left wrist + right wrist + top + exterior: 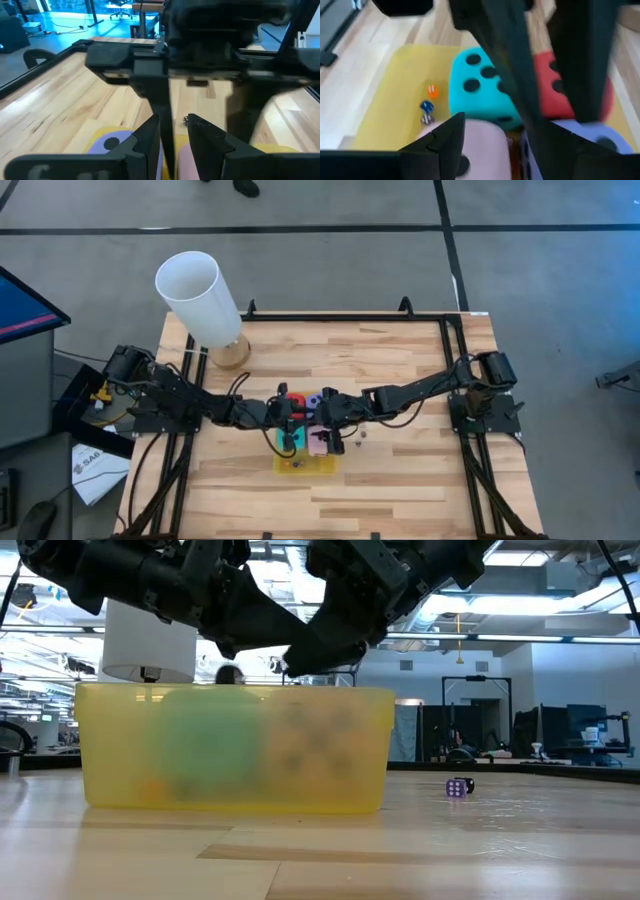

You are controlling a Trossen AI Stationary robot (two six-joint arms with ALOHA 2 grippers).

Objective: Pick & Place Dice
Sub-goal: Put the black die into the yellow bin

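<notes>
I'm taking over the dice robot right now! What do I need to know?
Left gripper and right gripper: both low over the yellow tray; grip unclear on either.
In the tray: cyan die, pink die, a tiny orange piece and a tiny blue piece.
Red die and purple die: under the arms; they are inside the tray.
Left to do: two tiny dice, one purple and one black, lie out on the table.

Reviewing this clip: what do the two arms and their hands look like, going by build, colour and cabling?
Both arms are dark, near-black, jointed links on black bases at the table's side edges. The left arm has loose black cables looping along it and a yellow detail by its base. The right arm looks slimmer, with a boxy shoulder. The left hand and right hand each end in two flat, angular black fingers.
</notes>
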